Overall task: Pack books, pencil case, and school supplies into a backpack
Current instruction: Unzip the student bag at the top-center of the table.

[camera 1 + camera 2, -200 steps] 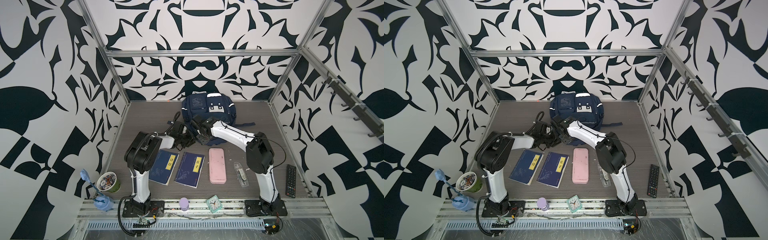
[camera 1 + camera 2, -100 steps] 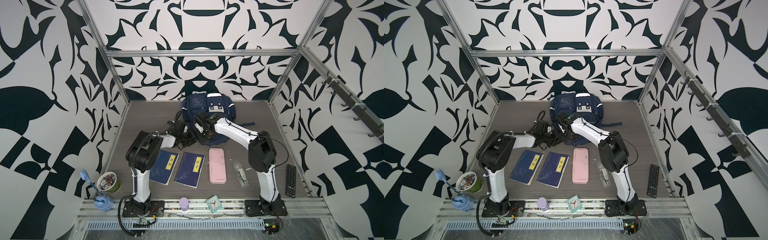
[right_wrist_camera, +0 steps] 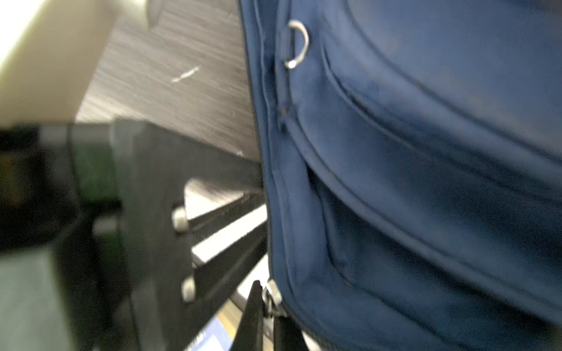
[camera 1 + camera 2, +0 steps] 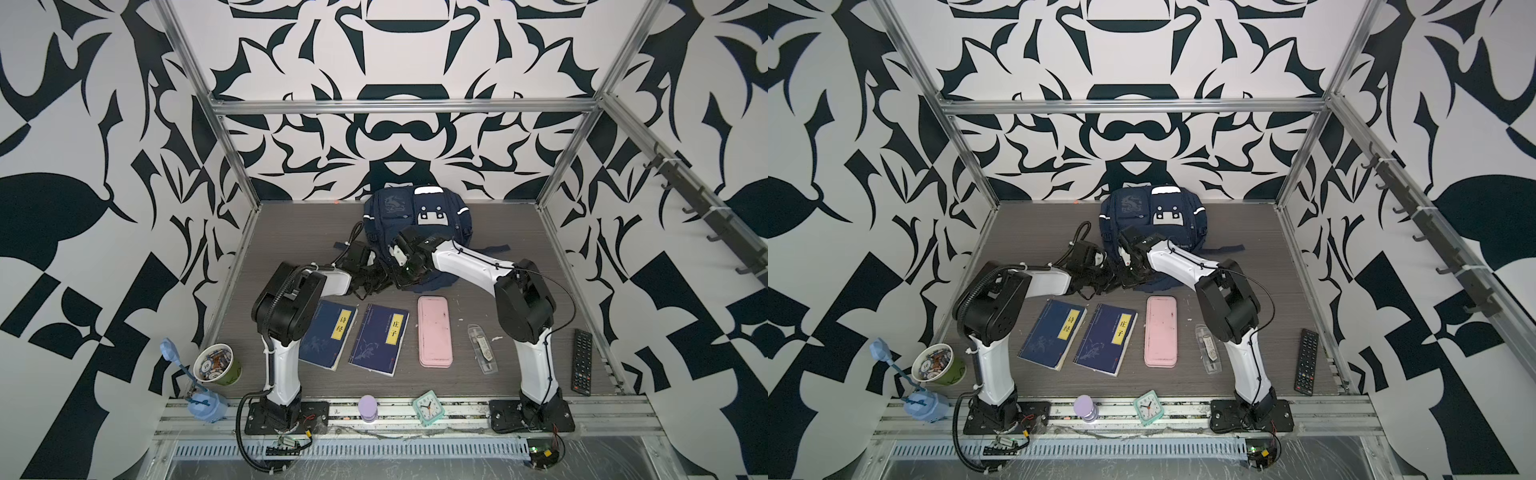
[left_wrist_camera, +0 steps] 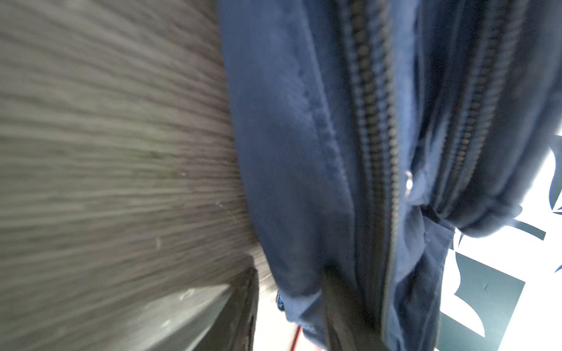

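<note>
While the backpack (image 4: pixel 415 216) lies far-centre with bare surface (image 4: pixel 299 232) either side, left gripper (image 5: pixel 292 304) pinches its near-edge fabric, right gripper (image 3: pixel 267 304) clamps a zipper pull (image 3: pixel 271 291); books (image 4: pixel 328 338), pencil case (image 4: pixel 434 332), school supplies (image 4: pixel 482 349) lie nearer.

The backpack (image 4: pixel 1152 216) lies flat. At its near edge the left gripper (image 4: pixel 1111 279) and right gripper (image 4: pixel 1130 272) meet. Nearer than the backpack lie two books (image 4: pixel 1052 334) (image 4: pixel 1105 338), the pencil case (image 4: pixel 1161 331) and the school supplies (image 4: pixel 1209 349), side by side.

Books (image 4: pixel 377 338) left of pencil case (image 4: pixel 434 332); backpack (image 4: pixel 415 212) behind both
</note>
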You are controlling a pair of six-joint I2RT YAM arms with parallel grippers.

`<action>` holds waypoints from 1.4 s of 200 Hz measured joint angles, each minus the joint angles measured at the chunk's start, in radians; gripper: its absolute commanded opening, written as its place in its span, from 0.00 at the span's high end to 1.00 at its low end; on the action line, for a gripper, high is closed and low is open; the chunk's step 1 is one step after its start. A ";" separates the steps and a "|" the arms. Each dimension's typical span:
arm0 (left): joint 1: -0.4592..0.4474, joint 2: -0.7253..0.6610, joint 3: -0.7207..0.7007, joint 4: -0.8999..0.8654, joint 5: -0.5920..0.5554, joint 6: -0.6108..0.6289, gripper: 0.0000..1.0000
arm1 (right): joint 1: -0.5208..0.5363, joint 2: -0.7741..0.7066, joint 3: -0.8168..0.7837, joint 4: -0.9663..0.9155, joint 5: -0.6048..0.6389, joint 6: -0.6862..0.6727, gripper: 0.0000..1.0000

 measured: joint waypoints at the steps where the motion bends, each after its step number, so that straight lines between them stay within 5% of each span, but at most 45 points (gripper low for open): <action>1: 0.000 0.000 0.000 0.000 0.000 0.002 0.61 | 0.000 0.000 0.000 0.003 -0.001 0.002 1.00; 112: 0.085 -0.137 0.000 -0.213 -0.095 0.136 0.58 | -0.058 -0.055 -0.212 0.266 -0.074 0.025 1.00; 204: 0.078 0.120 0.595 -0.444 -0.063 0.294 0.58 | -0.182 -0.204 -0.377 0.287 -0.095 0.018 1.00; 280: 0.057 0.319 0.847 -0.586 -0.018 0.353 0.58 | -0.190 -0.213 -0.390 0.290 -0.104 0.022 1.00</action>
